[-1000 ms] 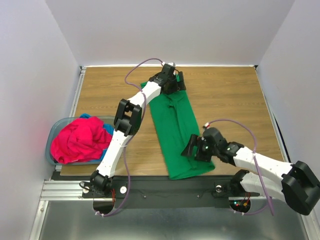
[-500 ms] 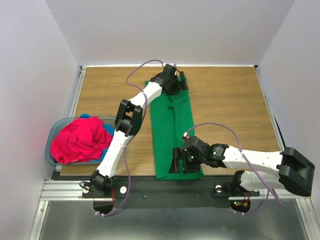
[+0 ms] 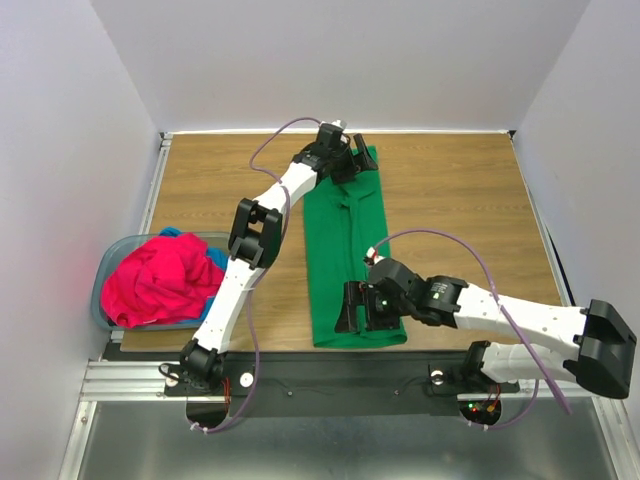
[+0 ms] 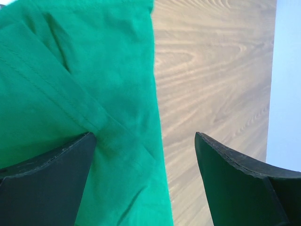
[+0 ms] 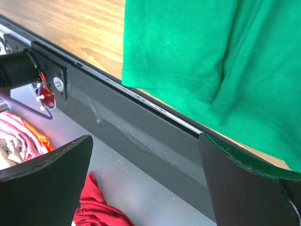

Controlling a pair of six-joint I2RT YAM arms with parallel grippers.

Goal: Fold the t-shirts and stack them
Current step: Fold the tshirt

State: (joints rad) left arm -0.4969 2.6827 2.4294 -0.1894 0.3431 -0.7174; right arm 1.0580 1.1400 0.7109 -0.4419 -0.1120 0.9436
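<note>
1. My left end effector is spread wide and grips nothing. It hangs over the 12 o'clock end of the green t-shirt. In the wrist view one finger stands above green cloth and the other above bare wood, with the shirt's side edge running between them.
2. My right end effector is likewise spread and grips nothing. It sits at the shirt's 6 o'clock end, above the hem and the black rail at the near edge.
3. The green t-shirt lies as a long folded strip on the tabletop, running from 12 to 6 o'clock.
4. The pink-red t-shirt is bunched in the basket at 8 o'clock, with the blue t-shirt showing beneath it.
</note>
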